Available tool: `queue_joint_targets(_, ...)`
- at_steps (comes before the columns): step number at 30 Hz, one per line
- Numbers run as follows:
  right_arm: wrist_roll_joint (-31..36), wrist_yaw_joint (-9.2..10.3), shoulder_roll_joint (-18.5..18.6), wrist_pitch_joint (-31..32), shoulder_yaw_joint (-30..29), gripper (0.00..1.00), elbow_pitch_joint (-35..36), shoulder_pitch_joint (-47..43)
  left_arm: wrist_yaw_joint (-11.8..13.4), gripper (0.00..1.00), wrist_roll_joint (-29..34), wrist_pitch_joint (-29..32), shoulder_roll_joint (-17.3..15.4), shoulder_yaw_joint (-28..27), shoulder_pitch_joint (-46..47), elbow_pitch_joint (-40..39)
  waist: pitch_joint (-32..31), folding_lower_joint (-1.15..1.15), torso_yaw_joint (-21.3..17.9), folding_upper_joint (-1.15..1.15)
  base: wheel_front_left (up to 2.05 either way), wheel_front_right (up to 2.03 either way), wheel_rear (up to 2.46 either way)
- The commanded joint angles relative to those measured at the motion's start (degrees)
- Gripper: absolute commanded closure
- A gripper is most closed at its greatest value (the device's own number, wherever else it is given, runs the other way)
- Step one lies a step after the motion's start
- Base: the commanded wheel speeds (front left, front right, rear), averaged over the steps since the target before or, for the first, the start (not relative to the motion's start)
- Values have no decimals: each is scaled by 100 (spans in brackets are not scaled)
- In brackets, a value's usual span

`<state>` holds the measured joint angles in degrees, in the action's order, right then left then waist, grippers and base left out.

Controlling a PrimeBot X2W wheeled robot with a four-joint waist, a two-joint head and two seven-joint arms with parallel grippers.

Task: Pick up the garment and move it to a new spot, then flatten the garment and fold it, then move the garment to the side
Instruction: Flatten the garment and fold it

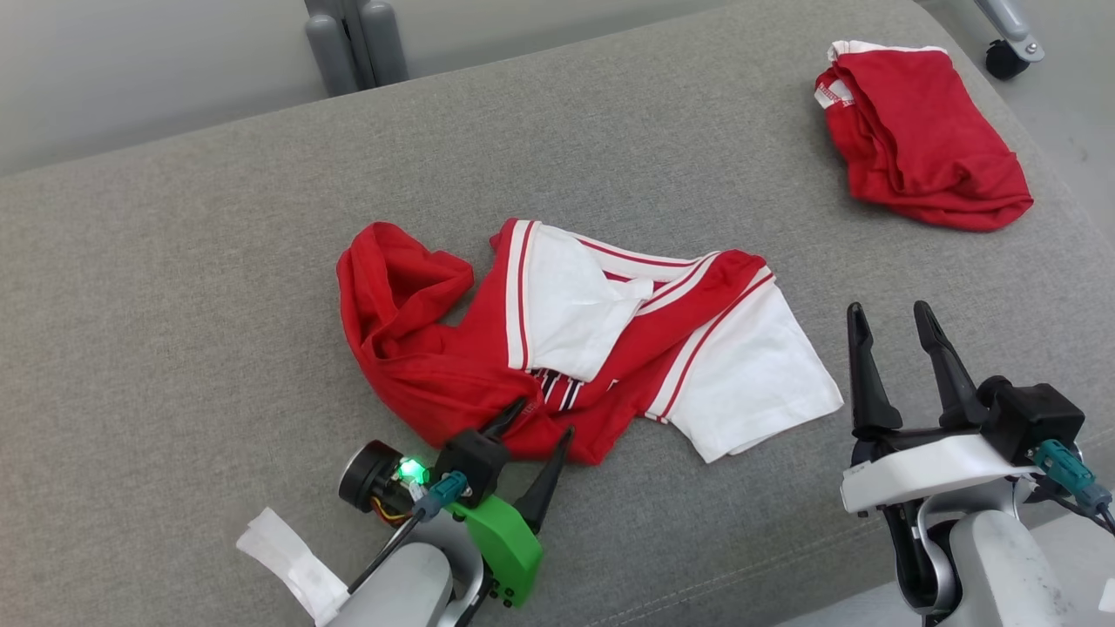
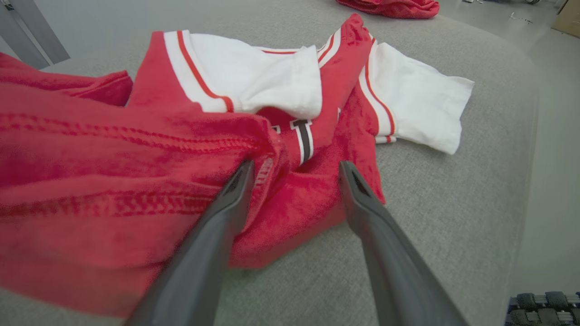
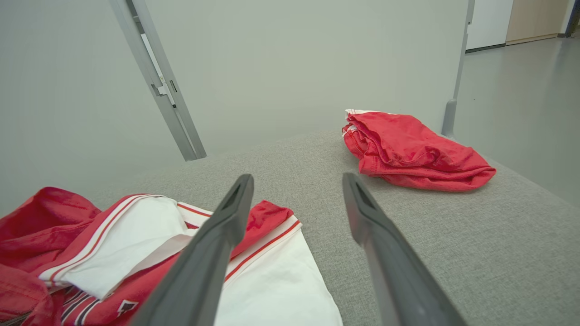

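The garment (image 1: 566, 348), a red and white jersey with striped trim, lies crumpled in the middle of the grey cushion (image 1: 218, 261). My left gripper (image 1: 545, 416) is at its near red hem, open, with the fingers astride a raised fold of red cloth. In the left wrist view that fold of the garment (image 2: 181, 136) bulges between the left gripper's (image 2: 297, 166) two fingers, and the left finger (image 2: 226, 199) presses into it. My right gripper (image 1: 888, 306) hovers open just right of the white sleeve. The right wrist view has the garment (image 3: 113, 235) at the lower left, below the right gripper (image 3: 297, 177).
A second red garment (image 1: 923, 139) lies bunched at the cushion's far right corner, also visible as a red heap (image 3: 408, 151) ahead of the right gripper. The cushion's edge drops to the floor (image 1: 1080, 113) on the right. Grey frame legs (image 1: 353, 43) stand behind.
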<state>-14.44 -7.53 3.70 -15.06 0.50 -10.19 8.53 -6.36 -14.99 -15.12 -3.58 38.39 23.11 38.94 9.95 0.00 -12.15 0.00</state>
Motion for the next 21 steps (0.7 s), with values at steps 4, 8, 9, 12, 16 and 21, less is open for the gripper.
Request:
queue_joint_targets(4, 2, 9, -14, -15, 33, 0, -33, -25, 16, 100, -148, 0, 28, -52, 178, 68, -36, 0, 5, 0, 0, 0, 0)
queue_joint_targets(8, 34, 9, -21, -15, 46, 0, -58, -57, 32, 100, -231, 0, 46, -69, 235, 182, -76, 0, 46, 0, 0, 0, 0)
queue_joint_targets(9, 36, 9, -22, -15, 29, 0, -59, -75, 35, 100, -265, 0, 50, -94, 242, 174, -95, 0, 76, 0, 0, 0, 0)
queue_joint_targets(12, 25, 9, -28, -15, -1, 0, -81, -112, 76, 100, -338, 0, 54, -206, 183, 32, -154, 0, 168, 0, 0, 0, 0)
queue_joint_targets(16, 2, 9, -27, -15, -52, 0, -74, -186, 112, 100, -428, 0, -27, -468, -80, -423, -264, 0, 358, 0, 0, 0, 0)
queue_joint_targets(21, -4, 9, -30, -15, -95, 0, -86, -301, 221, 100, -444, -1, -324, -825, -482, -1077, -395, 0, 685, 0, 0, 0, 0)
